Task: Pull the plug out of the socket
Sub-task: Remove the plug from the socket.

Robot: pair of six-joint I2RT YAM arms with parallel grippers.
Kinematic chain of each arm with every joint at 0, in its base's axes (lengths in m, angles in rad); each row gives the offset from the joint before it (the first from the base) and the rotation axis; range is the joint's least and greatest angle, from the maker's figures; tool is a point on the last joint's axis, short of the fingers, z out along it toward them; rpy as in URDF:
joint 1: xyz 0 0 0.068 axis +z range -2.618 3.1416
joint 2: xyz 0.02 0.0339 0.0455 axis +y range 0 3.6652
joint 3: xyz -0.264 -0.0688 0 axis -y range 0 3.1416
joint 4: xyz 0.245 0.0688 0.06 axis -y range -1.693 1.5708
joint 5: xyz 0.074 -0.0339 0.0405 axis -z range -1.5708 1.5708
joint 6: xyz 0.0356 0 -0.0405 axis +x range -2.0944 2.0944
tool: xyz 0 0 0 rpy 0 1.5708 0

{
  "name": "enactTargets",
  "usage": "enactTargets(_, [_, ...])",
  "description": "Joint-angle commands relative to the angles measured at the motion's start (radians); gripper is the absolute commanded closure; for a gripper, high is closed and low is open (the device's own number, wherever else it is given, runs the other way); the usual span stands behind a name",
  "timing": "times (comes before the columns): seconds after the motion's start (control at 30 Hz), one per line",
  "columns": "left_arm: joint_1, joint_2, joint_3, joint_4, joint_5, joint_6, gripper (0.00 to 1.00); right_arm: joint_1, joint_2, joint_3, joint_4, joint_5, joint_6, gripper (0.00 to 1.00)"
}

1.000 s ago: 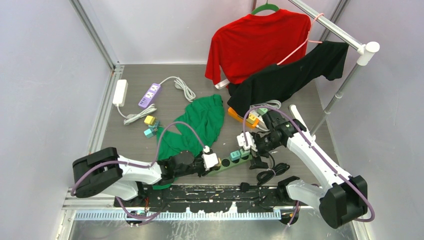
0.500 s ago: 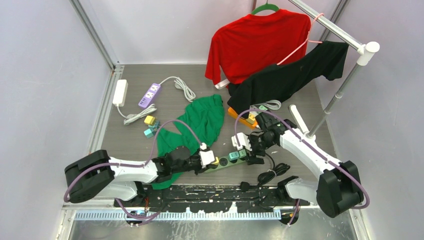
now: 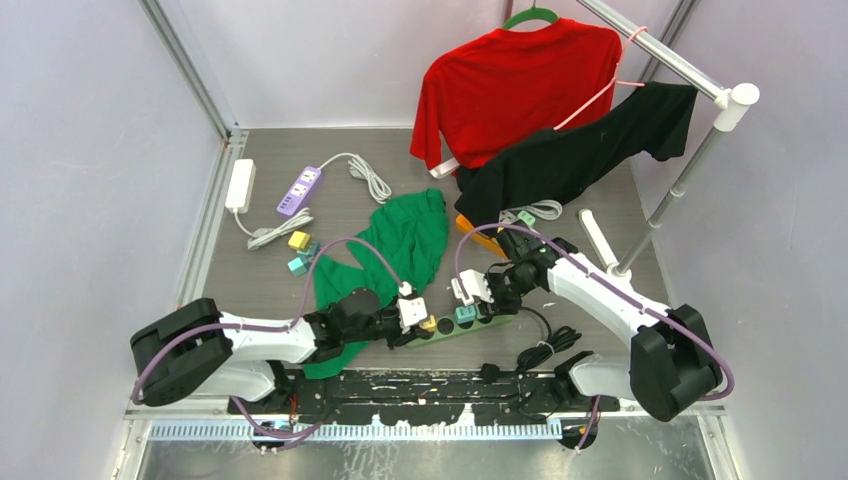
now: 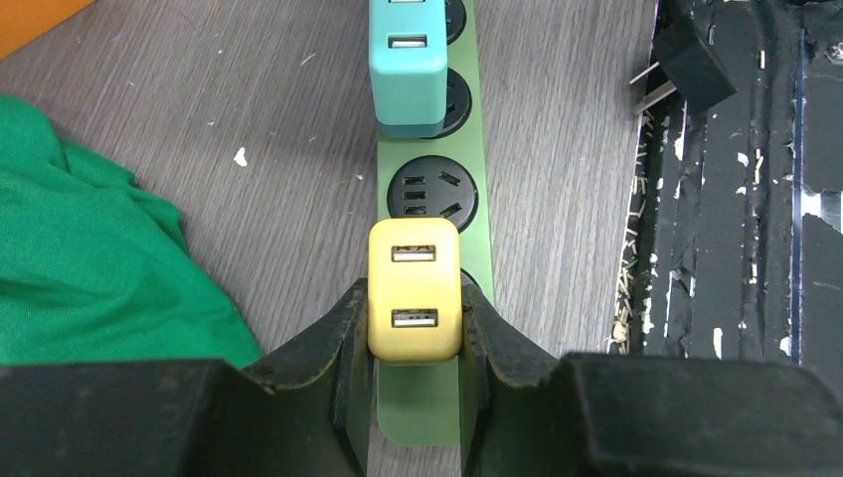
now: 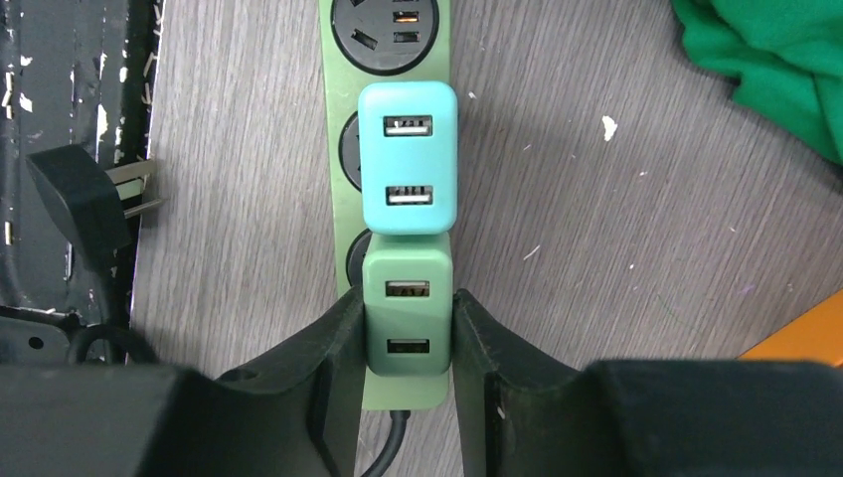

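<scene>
The left gripper (image 4: 415,323) squeezes the yellow plug (image 4: 414,278), the right gripper (image 5: 408,323) squeezes the green plug (image 5: 406,293); pull each straight up off the strip (image 4: 433,189), no twisting.

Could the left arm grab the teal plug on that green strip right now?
Probably not at once. The left gripper is shut on the yellow plug and would have to let go first. Otherwise the teal plug stands close, one empty socket further along the power strip, with nothing over it.
</scene>
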Motion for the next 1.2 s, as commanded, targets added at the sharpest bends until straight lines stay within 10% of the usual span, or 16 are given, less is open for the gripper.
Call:
enactTargets(0.0, [0.0, 0.017, 0.016, 0.056, 0.035, -0.017, 1.0, 0.025, 0.001, 0.011, -0.053, -0.032, 0.021, 0.76])
enactTargets(0.23, [0.005, 0.017, 0.005, 0.049, 0.032, -0.028, 1.0, 0.004, 0.002, 0.04, -0.055, -0.008, 0.072, 0.99])
enactTargets(0.7, [0.026, -0.012, -0.023, 0.033, 0.037, -0.029, 1.0, -0.072, 0.016, 0.03, -0.162, -0.082, -0.036, 0.99])
enactTargets(1.17, [0.039, 0.046, 0.01, 0.0, -0.003, -0.043, 1.0, -0.035, 0.019, 0.019, 0.207, 0.231, 0.358, 0.99])
